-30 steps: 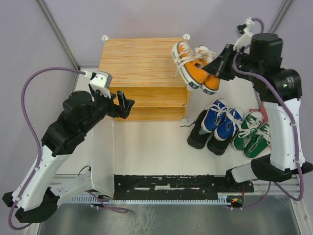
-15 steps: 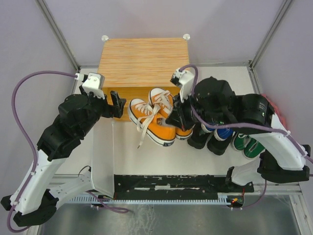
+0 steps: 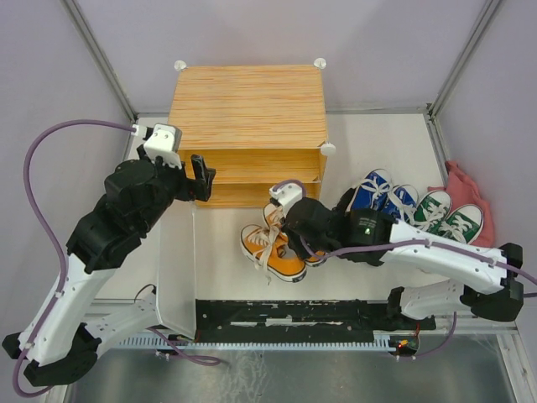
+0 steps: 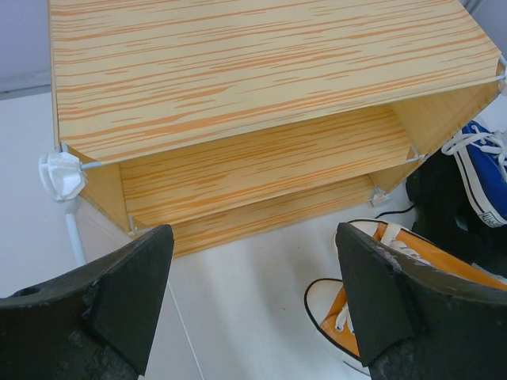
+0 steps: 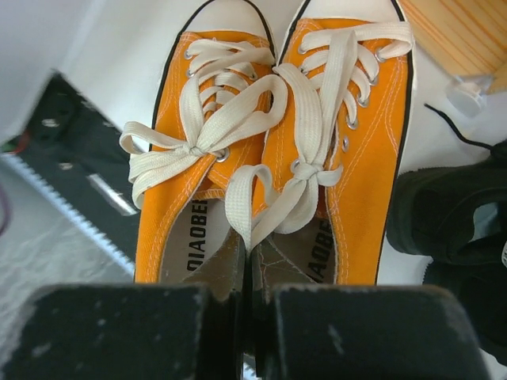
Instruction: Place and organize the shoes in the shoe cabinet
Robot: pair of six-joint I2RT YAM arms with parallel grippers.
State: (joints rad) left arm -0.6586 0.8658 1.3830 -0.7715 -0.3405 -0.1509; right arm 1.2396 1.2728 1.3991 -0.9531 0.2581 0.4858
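The shoe cabinet (image 3: 247,105) stands at the back, its wood-grain top and inner shelf (image 4: 261,162) showing, its front open. My right gripper (image 3: 295,231) is shut on the inner heel walls of the orange sneakers (image 3: 270,248), pinched together (image 5: 252,313), toes pointing away (image 5: 277,142), low in front of the cabinet. My left gripper (image 3: 200,172) is open and empty (image 4: 253,317) at the cabinet's left front corner. The blue sneakers (image 3: 379,191) and green sneakers (image 3: 446,220) sit to the right. The black boots (image 5: 451,222) are mostly hidden under my right arm.
The cabinet's white translucent door (image 3: 176,269) hangs open toward the near edge on the left. A white corner knob (image 4: 62,176) is close to my left fingers. A pink cloth (image 3: 466,180) lies at the far right. A black rail (image 3: 294,312) runs along the near edge.
My right arm swung the orange sneakers from above the cabinet's right front corner down and left to the front of the cabinet. The left gripper shifted only slightly.
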